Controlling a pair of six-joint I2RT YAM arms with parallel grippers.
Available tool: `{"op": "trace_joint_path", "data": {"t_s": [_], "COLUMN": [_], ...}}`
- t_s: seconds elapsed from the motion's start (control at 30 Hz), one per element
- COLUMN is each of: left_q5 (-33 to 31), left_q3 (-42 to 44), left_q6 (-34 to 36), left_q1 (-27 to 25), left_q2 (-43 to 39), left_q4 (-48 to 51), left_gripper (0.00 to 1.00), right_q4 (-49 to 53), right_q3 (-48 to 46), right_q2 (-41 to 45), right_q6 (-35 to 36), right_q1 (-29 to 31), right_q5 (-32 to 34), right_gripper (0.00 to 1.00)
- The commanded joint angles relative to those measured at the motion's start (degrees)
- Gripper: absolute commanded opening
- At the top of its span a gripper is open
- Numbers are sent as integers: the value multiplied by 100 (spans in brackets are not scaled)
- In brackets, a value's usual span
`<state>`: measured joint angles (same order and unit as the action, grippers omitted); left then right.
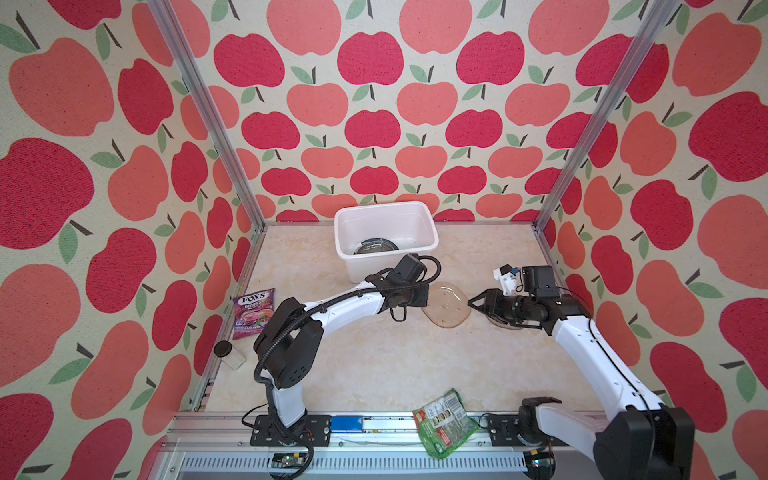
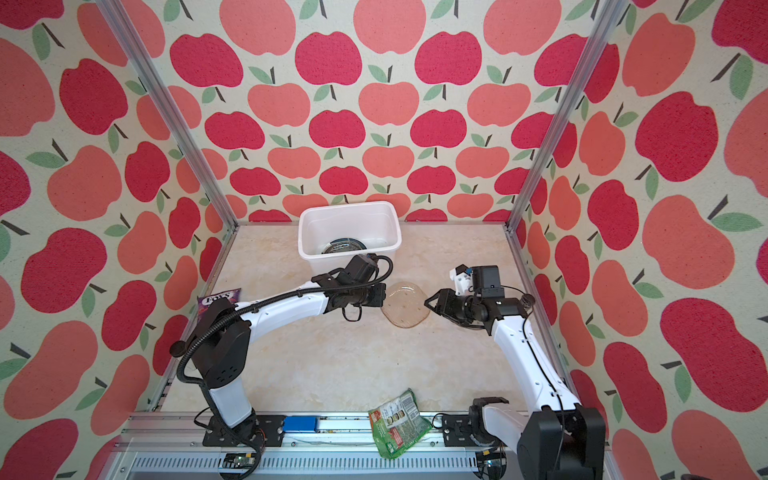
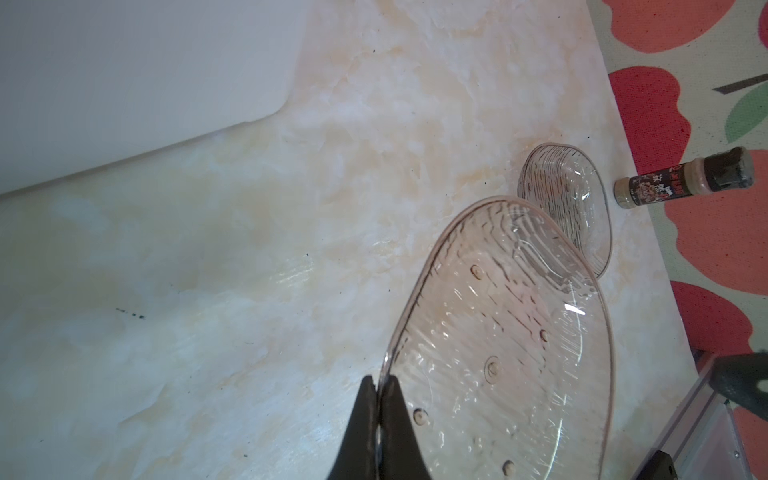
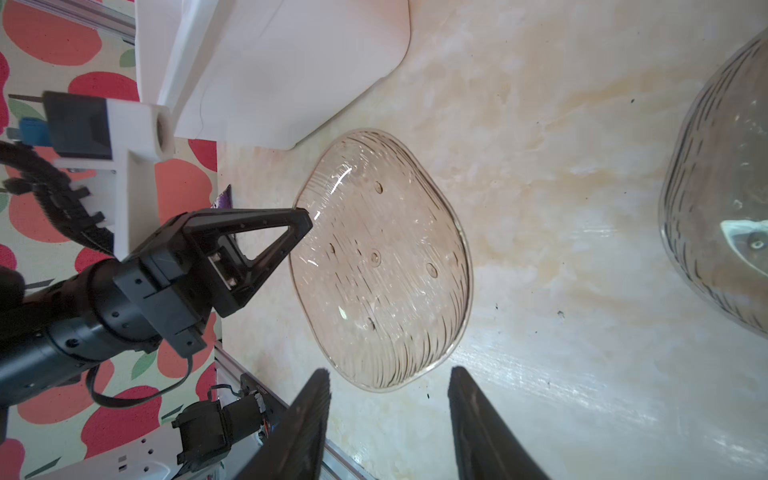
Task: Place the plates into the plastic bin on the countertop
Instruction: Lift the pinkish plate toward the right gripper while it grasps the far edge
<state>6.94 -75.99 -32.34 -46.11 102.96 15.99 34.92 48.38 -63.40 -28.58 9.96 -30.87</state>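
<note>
Left fingers [image 3: 368,409] clamped on amber glass plate [image 3: 498,353] rim; right fingers [image 1: 473,301] spread, gripping nothing.

Held plate is tilted, right of centre, just in front of the plastic bin [image 1: 386,266]; its opposite rim lies level with the right fingertips, no contact visible. A second glass plate [image 3: 565,208] lies flat on the bench [image 1: 374,361] near the right wall, beside a spice bottle [image 3: 685,178]. The bin is at back centre with a dark-rimmed round plate [image 1: 376,246] inside. Bench is beige marble-look, with aluminium rails [image 1: 232,328] at its edges. FOX'S candy bag [image 1: 251,309] sits at the left, green snack packet [image 1: 444,422] over the front rail. Apple-print walls [image 1: 374,104] on three sides.
</note>
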Motion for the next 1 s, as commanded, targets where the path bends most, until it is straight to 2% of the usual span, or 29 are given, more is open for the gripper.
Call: {"op": "trace_joint_path", "data": {"t_s": [0.0, 0.5, 0.9, 0.97], "left_q5": [42, 35, -62, -60], "left_q3": [136, 451, 620, 620], "left_q6": [-107, -84, -23, -5], "left_q1": [4, -21, 13, 36], "left_q2": [-251, -921, -1258, -1263], "left_q4": [-62, -140, -39, -27], "left_gripper": [0, 0, 0, 0], "right_q4": [356, -204, -863, -949], "right_q3": [-87, 101, 392, 423], "right_q2": [100, -587, -1049, -1089], "right_q6": [8, -148, -469, -507], "right_q1": [76, 419, 728, 826], "right_q5": [274, 487, 319, 304], "right_gripper": [49, 47, 36, 28]}}
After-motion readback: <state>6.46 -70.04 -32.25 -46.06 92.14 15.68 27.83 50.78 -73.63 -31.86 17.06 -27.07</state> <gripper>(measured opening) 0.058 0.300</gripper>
